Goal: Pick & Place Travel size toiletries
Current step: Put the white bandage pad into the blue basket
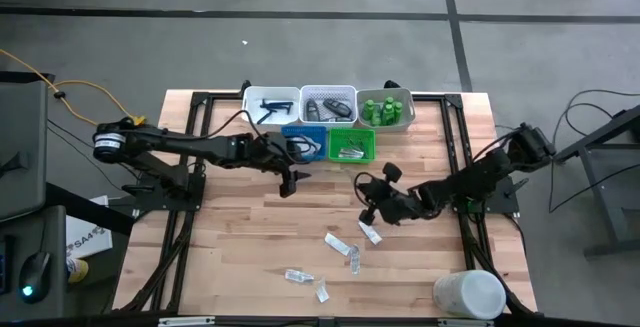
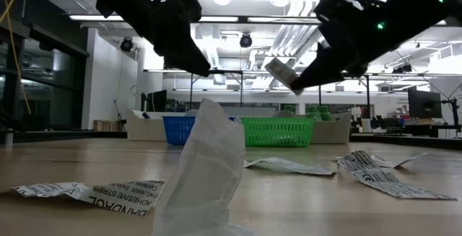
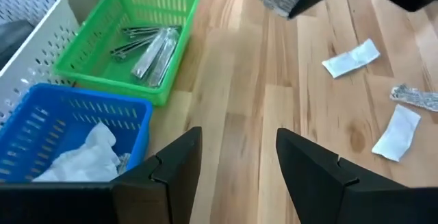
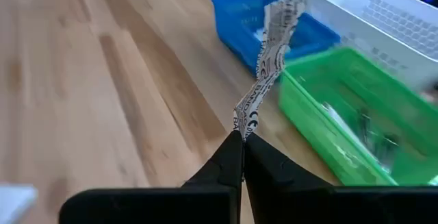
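Above the wooden table (image 1: 250, 257), right hand (image 4: 241, 136) pinches a seemingly printed packet (image 4: 270, 53)

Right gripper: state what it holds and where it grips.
The right gripper pinches a printed adhesive-strip packet by its bottom end; the rest sticks up free.

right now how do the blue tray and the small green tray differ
The blue tray holds crumpled white packets; the small green tray holds thin metal-looking sticks and a clear packet. In the high view the blue tray sits left, the green tray right. Both are slotted plastic, side by side.
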